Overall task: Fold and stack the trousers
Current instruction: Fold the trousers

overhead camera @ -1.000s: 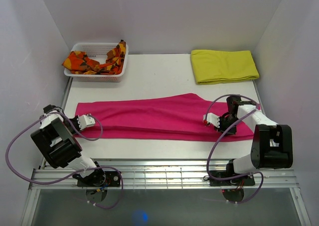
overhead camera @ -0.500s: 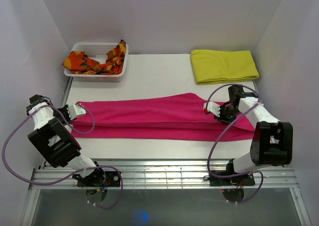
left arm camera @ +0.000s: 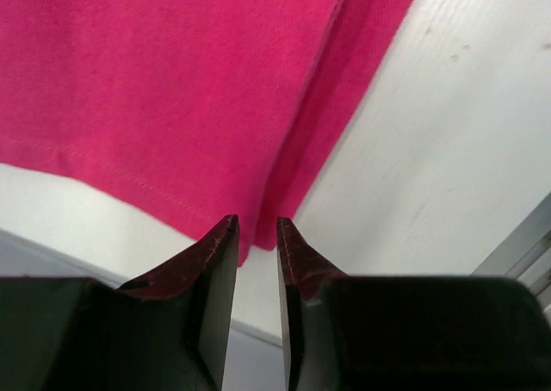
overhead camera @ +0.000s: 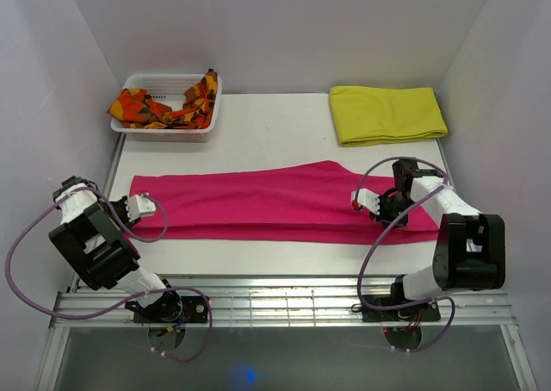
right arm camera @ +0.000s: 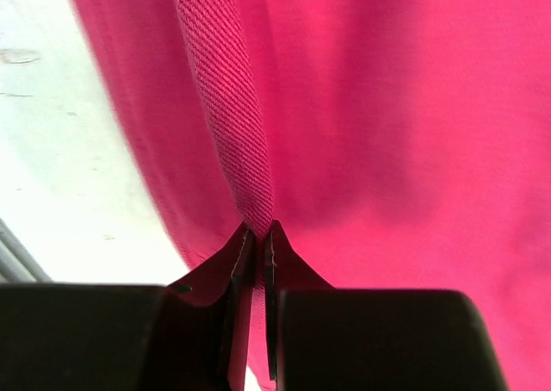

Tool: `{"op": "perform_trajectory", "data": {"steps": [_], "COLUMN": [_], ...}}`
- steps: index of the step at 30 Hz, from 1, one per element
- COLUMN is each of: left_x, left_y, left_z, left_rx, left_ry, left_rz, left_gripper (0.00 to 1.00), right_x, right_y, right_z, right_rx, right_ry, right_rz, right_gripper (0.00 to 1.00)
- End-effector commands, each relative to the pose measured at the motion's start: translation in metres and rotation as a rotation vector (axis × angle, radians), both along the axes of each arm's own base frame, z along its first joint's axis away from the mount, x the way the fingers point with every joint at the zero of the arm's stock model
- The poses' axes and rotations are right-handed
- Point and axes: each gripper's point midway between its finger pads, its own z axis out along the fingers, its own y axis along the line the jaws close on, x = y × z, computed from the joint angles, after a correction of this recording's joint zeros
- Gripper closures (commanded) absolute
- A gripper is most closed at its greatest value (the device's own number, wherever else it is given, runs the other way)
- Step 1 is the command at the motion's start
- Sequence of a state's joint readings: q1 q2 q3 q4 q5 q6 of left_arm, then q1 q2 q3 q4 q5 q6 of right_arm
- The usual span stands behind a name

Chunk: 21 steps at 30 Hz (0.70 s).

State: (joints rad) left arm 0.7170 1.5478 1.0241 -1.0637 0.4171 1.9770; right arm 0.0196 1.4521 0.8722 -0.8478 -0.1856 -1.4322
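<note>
Right claw (right arm camera: pixel 258 227) first: it's pinched tight on a raised ridge of the trousers (overhead camera: pixel 275 203), jaws basically together with pink cloth between the tips. Your left claw (left arm camera: pixel 256 221) has a thin gap showing, and the hem corner sits right at its tips. You can't tell from the wrist view whether it's actually gripping or just touching.

The trousers lie flat on the near side of the basket (overhead camera: pixel 164 133). Their long axis runs parallel to the basket's front wall and stretches well off to its right. The left claw is at the end nearest the basket and the right claw is at the far end, so each arm owns one end and any fold has to run along that line.

Versus half a second ago, both claws have slid back away from the basket, towards the arm bases, dragging the cloth with them.
</note>
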Motion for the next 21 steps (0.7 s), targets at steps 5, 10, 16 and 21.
{"op": "perform_trajectory", "data": {"steps": [5, 10, 16, 21], "left_x": [-0.016, -0.035, -0.049, -0.02], "left_y": [-0.02, -0.018, -0.02, -0.024], "left_z": [-0.007, -0.031, -0.048, -0.006], "left_rx": [-0.014, 0.01, -0.003, -0.073], "left_ry": [-0.022, 0.077, 0.15, 0.031], "left_rz": [-0.058, -0.028, -0.01, 0.033], "left_gripper": [0.61, 0.89, 1.0, 0.67], "right_x": [-0.029, -0.041, -0.039, -0.017], "right_y": [-0.008, -0.009, -0.006, 0.006], "right_z": [-0.023, -0.031, -0.025, 0.009], "right_rx": [-0.037, -0.043, -0.032, 0.034], "right_ry": [0.045, 0.06, 0.031, -0.017], "right_rz": [0.04, 0.075, 0.091, 0.028], "right_gripper": [0.92, 0.92, 0.92, 0.85]}}
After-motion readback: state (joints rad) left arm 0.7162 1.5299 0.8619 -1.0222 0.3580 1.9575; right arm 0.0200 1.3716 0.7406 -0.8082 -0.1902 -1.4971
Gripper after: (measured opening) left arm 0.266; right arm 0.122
